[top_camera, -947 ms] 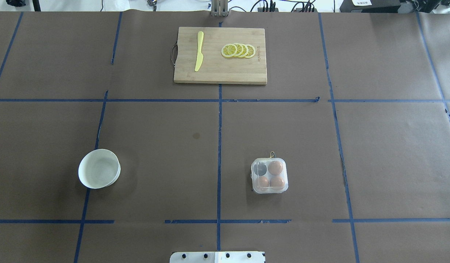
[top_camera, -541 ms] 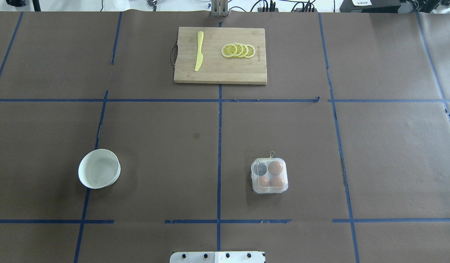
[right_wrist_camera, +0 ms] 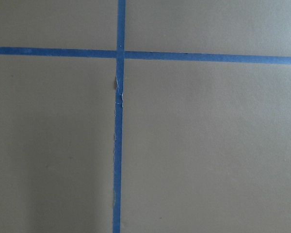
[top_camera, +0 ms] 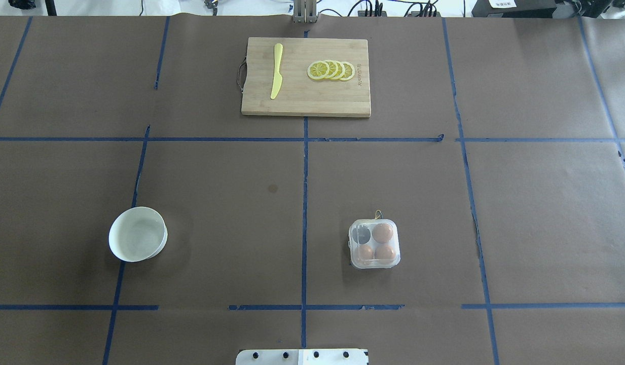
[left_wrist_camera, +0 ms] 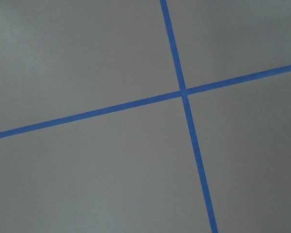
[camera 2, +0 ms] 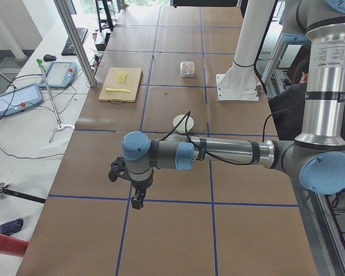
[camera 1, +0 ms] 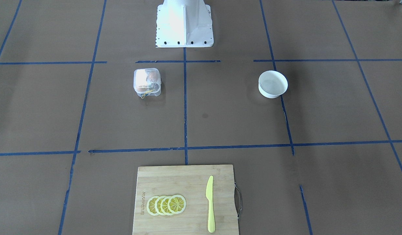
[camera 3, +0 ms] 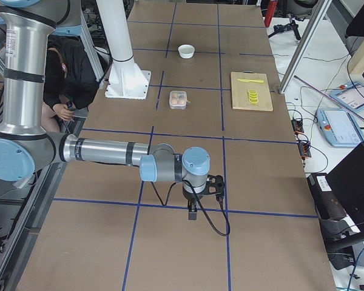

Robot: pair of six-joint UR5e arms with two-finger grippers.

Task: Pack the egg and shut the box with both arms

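The clear box (top_camera: 374, 244) sits on the brown table right of centre, with its lid lying down over the cups. Three orange-brown eggs show through it, one of them the egg (top_camera: 382, 232) at the far right cup; the far left cup looks empty. The box also shows in the front view (camera 1: 147, 82). My left gripper (camera 2: 137, 201) shows only in the exterior left view, far from the box, well above the table. My right gripper (camera 3: 193, 213) shows only in the exterior right view, also far off. Both are open. Both wrist views show only paper and blue tape.
An empty white bowl (top_camera: 138, 233) stands at the left. A wooden cutting board (top_camera: 302, 104) at the far middle carries a yellow knife (top_camera: 276, 71) and lemon slices (top_camera: 331, 70). The white pedestal base (camera 1: 184, 23) stands at the robot's edge.
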